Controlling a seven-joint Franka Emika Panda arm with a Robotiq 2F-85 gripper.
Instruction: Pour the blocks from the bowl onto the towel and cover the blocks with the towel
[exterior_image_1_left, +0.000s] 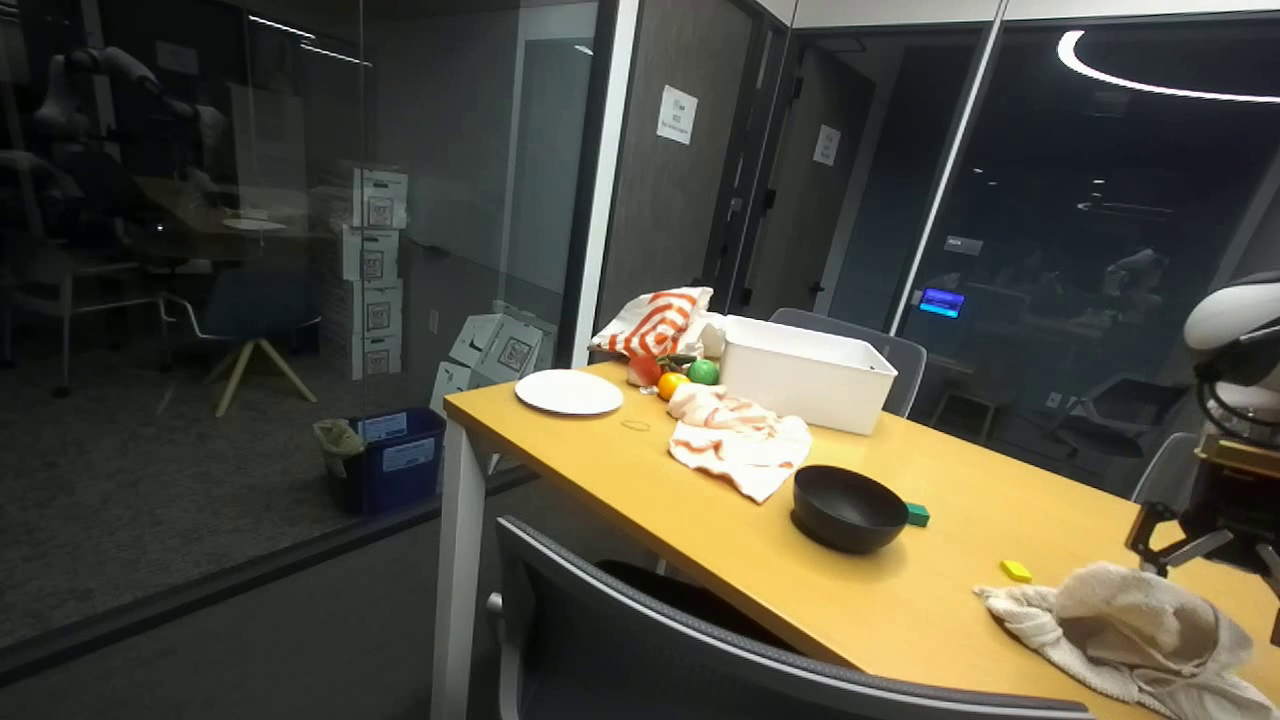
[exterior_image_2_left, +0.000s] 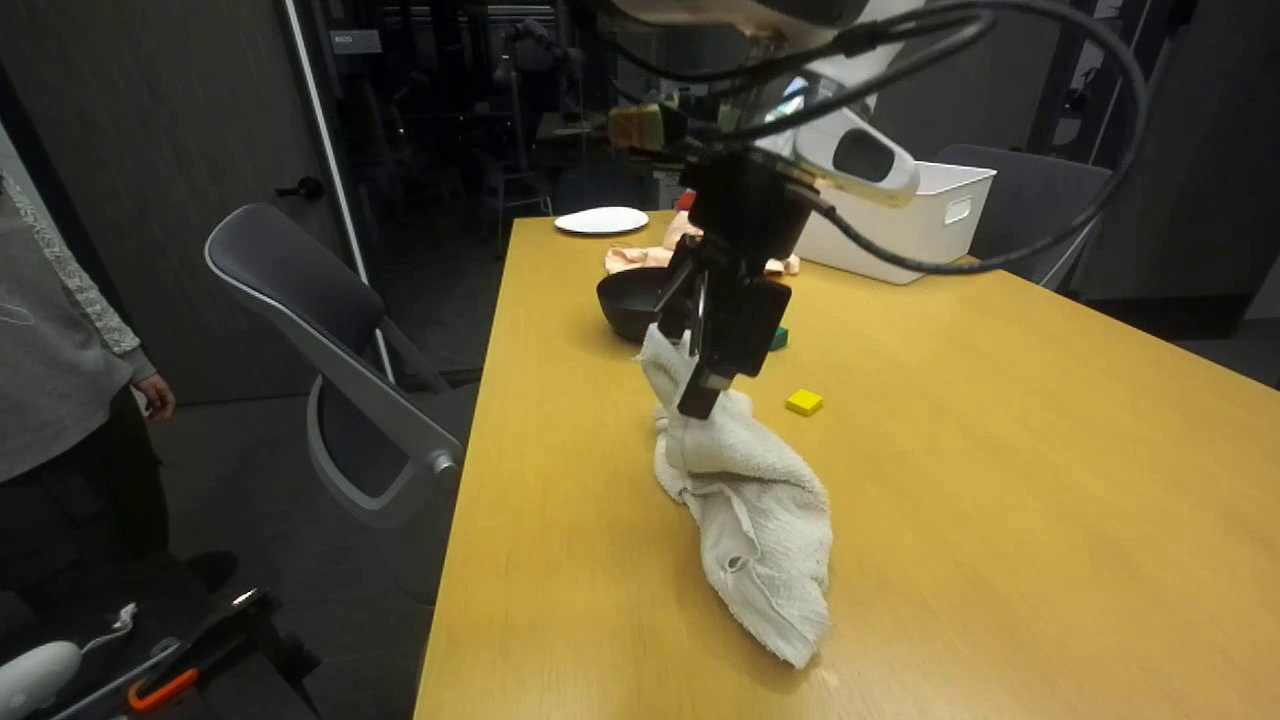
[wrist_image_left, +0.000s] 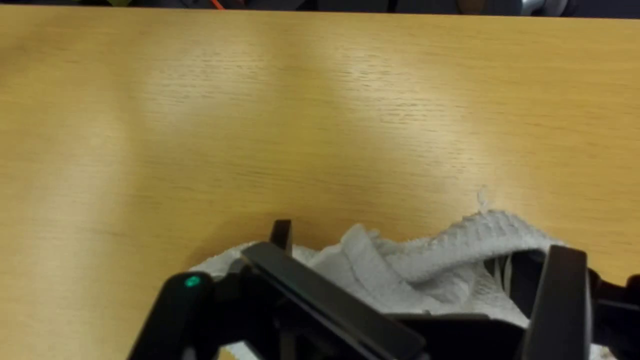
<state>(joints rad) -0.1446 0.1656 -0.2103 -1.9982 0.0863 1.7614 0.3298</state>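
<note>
On the yellow wood-grain desk (exterior_image_2_left: 1000, 450): an off-white terry-cloth towel (exterior_image_2_left: 765, 500) lies bunched in loose folds, one end tapering.
Black two-fingered end effector (wrist_image_left: 420, 265): over the towel, its fingers (wrist_image_left: 557, 305) set wide apart, the towel's folds showing in the gap; whether the fingers touch the towel, I cannot tell.
Flat yellow block (exterior_image_1_left: 1016, 571): on the desk, in plain sight, just beside the towel.
Round black bowl (exterior_image_1_left: 850, 508): upright, farther from the towel than the yellow block is; the bottom of its inside is too dark to make out.
Dark green block (exterior_image_1_left: 917, 515): near the bowl, likewise farther from the towel than the yellow block.
Crumpled white-and-orange cloth (exterior_image_1_left: 740, 440): beyond the bowl as counted from the towel, beside a rectangular white bin (exterior_image_1_left: 810, 385) with a slot in one end.
Small green ball (exterior_image_1_left: 703, 372) and small orange ball (exterior_image_1_left: 672, 386): by the bin, well apart from the towel.
Round white plate (exterior_image_1_left: 568, 391): flat on the desk, near its end, well apart from the towel.
Dark office chair (exterior_image_2_left: 300, 275) with a grey frame: alongside the desk's edge, apart from the towel.
</note>
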